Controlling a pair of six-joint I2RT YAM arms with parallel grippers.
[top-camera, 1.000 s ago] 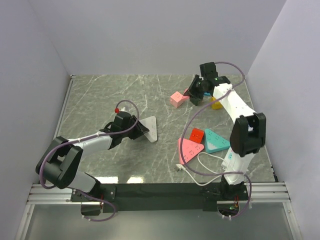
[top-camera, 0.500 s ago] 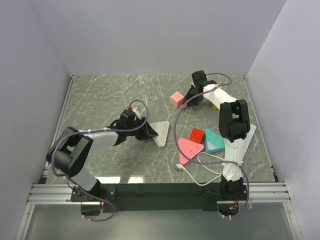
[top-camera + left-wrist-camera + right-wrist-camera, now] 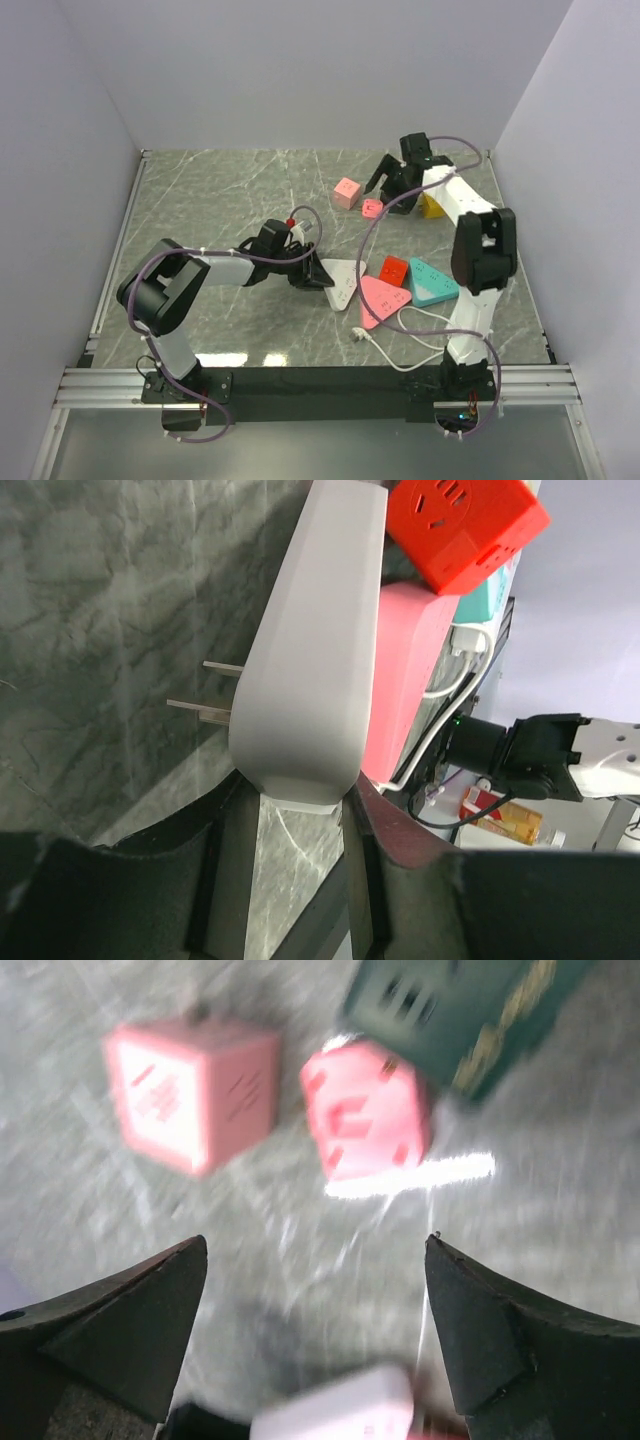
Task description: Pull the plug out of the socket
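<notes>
Two pink pieces lie apart at the back of the table. The pink cube socket [image 3: 347,191] [image 3: 190,1090] shows slots on its faces. The smaller pink plug block [image 3: 372,208] [image 3: 365,1110] sits just to its right. My right gripper [image 3: 390,192] [image 3: 315,1330] hovers over them, open wide with nothing between its fingers. My left gripper [image 3: 318,274] [image 3: 290,810] is shut on one corner of a white triangular adapter [image 3: 342,284] [image 3: 310,660]. The adapter's three metal prongs [image 3: 200,707] stick out bare.
A red cube [image 3: 394,270] [image 3: 465,525], a pink triangular strip [image 3: 378,298] and a teal one [image 3: 432,280] lie close to the right of the white adapter. A white cable [image 3: 405,325] loops near the front. A dark green box [image 3: 460,1010] and a yellow block [image 3: 433,207] are by the right gripper.
My right gripper has gone from shut to wide open, and the pink pieces now lie separated. My left arm has carried the white adapter rightward toward the pink strip.
</notes>
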